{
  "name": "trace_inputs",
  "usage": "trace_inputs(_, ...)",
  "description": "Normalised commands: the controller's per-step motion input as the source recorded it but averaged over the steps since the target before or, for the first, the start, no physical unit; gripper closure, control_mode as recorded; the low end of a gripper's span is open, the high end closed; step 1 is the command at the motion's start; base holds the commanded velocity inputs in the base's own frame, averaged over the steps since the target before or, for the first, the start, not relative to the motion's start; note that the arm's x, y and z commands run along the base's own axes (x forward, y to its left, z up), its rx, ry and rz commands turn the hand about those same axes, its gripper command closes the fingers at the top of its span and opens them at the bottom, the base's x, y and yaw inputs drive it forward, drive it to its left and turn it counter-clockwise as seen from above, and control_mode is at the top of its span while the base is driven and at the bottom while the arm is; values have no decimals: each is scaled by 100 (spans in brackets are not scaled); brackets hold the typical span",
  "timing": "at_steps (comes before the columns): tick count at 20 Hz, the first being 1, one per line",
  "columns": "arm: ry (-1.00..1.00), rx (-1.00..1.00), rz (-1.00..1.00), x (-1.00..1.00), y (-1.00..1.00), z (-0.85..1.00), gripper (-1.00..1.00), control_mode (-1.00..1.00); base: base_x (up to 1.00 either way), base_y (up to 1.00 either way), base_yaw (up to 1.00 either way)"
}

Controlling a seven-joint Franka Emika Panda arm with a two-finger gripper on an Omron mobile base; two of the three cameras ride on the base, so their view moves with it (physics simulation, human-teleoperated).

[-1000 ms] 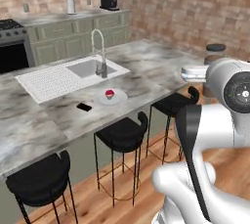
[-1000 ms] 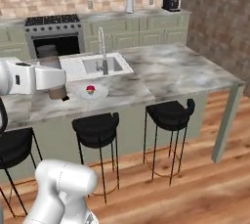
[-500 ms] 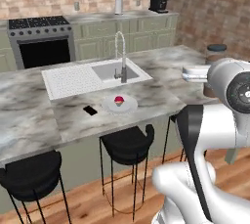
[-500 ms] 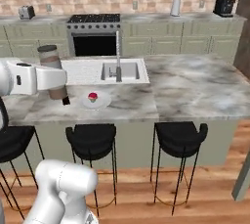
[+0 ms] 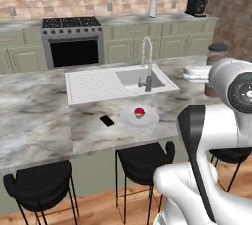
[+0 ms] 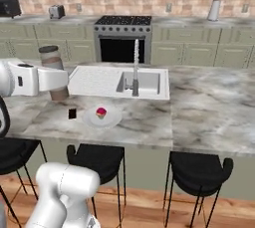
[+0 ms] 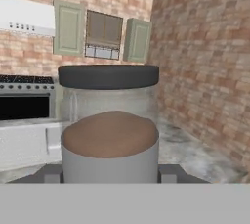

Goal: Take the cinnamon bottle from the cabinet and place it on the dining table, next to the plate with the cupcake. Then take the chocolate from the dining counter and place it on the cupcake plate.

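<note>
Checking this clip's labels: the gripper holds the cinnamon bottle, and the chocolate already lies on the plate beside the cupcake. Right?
Not quite. In the right base view the chocolate lies on the dining counter, apart from the plate. The gripper does hold the cinnamon bottle.

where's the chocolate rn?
The chocolate lies flat on the dining counter, just left of the plate in the right base view, apart from it, in front of the sink.
</note>
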Motion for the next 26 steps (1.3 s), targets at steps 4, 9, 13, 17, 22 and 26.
trace_inputs(4, 0, 0, 0, 0, 0, 0, 100, 100, 51, -2, 9)
trace_inputs(9, 4, 2, 22, 53, -44, -31, 100, -100, 0, 0, 0)
trace_inputs(13, 4, 2, 43, 52, -72, -41, 100, -100, 0, 0, 0)
trace_inputs(17, 7, 2, 45, 60, -63, -56, 100, -100, 0, 0, 0)
trace_inputs(22, 7, 5, 45, 74, -53, -64, 100, -100, 0, 0, 0)
trace_inputs(26, 7, 3, 43, 80, -42, -71, 100, -100, 0, 0, 0)
